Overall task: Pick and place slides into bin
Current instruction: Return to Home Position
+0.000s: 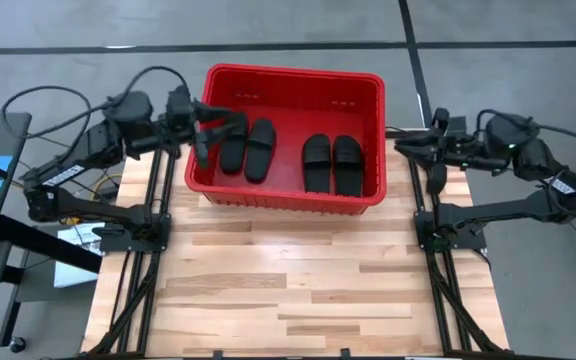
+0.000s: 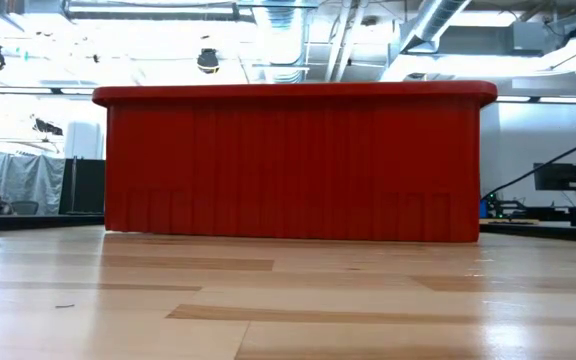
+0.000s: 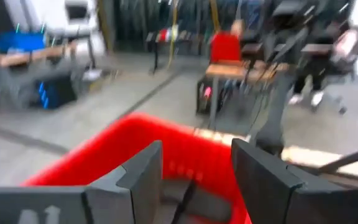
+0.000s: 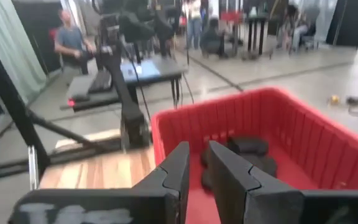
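Wooden tabletop [image 2: 288, 300] is lying bare across the lower part of the low view. Behind it the red bin [image 2: 298, 165] is filling the middle of the frame, so nothing inside it is showing from that angle. Looking down in the high view, all four slides [image 1: 260, 150] are lying flat inside the bin, one pair left of centre and one pair right of centre. So I'm reading the packing as done, and what's left is getting both arms home.

The left gripper [image 1: 218, 128] is hanging over the bin's left end, fingers spread apart and holding nothing, well above the left pair of slides. It's already well clear of the rim, so I'd be swinging it straight back toward the left edge of the frame, without lifting it first.

Over at the right of the frame, the right gripper [image 1: 408, 147] is sitting outside the bin's right wall. Its fingers are drawn together and empty, and it's well apart from the right pair. A plain pull-back is looking like enough there.
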